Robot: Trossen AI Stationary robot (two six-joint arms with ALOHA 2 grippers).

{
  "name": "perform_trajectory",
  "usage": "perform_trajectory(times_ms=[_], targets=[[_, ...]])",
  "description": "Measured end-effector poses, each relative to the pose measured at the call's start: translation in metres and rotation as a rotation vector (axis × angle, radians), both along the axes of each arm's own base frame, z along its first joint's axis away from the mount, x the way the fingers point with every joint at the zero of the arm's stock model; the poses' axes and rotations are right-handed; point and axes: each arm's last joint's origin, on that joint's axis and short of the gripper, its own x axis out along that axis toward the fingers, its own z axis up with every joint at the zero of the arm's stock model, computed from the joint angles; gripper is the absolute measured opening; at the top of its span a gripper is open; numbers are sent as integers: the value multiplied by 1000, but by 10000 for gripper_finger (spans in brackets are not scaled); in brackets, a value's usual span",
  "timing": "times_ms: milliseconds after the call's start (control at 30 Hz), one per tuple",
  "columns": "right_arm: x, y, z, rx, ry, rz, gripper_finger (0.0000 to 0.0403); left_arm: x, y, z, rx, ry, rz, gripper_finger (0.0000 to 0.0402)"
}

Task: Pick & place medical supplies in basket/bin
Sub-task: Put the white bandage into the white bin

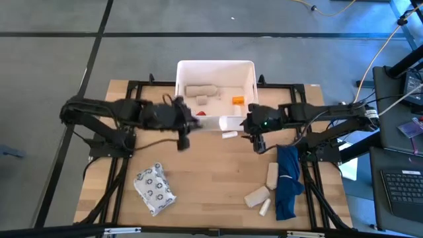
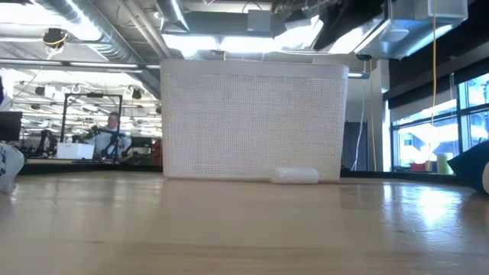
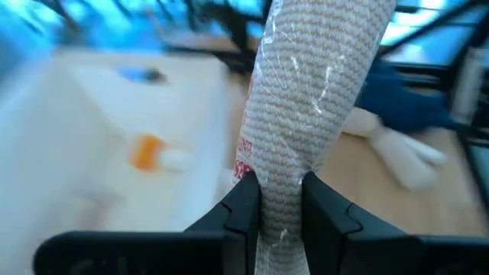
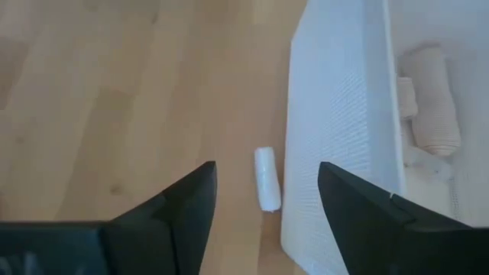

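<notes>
At the near-left rim of the white tub point(image 1: 215, 65): left pincer point(image 3: 280, 200) clenched on a wrapped bandage roll point(image 3: 313, 99), red print on the wrapper, roll sticking out well past the fingertips. Not over the opening yet, judging by the high view; carry further inward before letting go so the long end clears the wall instead of tipping off the rim. Release low, over bare floor of the tub, away from the beige roll point(image 1: 201, 90) and orange bottle point(image 1: 237, 100) already inside.

Right pincer point(image 4: 266, 200) released, jaws part open, hovering above the small white tube point(image 4: 267, 178) lying just beside the tub's outer wall on the surface point(image 1: 211, 178). Tight spot: wall side leaves little room for a finger. Better to straddle across the tube's short axis, descend straight, close gently.

Still out: grey ring-patterned packet point(image 1: 154, 188) front left, beige and white rolls point(image 1: 264, 190) beside the blue cloth point(image 1: 288, 180).
</notes>
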Motion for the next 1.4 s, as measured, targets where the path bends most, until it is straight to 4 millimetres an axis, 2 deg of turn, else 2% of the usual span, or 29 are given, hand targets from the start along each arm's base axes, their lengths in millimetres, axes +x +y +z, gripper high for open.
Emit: perform_trajectory(times_ms=[100, 200, 333, 500, 700, 900, 1033, 1233, 1400], targets=[[3, 3, -11, -5, -29, -26, 223, 0, 23, 14, 86, -5, 67, 63], [4, 5, -24, 10, -28, -35, 219, 2, 51, 9, 100, 52, 160, 63], [3, 7, -42, 9, -12, -28, 215, 12, 86, -15, 100, 234, 199, 63], [3, 12, -62, -2, -38, -16, 215, 34, 121, -47, 138, 384, 224, 63], [1, 19, -83, 18, -66, -48, 215, 53, 157, -90, 79, 543, 268, 63], [-1, 24, -95, 77, -103, -90, 215, 62, 175, -114, -41, 584, 226, 62], [-3, 26, -99, 114, -117, -120, 215, 62, 179, -120, -98, 590, 217, 62], [-2, 30, -98, 102, -138, -132, 215, 59, 183, -118, -126, 568, 227, 62], [-2, 29, -98, 71, -140, -132, 215, 50, 187, -109, -139, 539, 272, 62]])
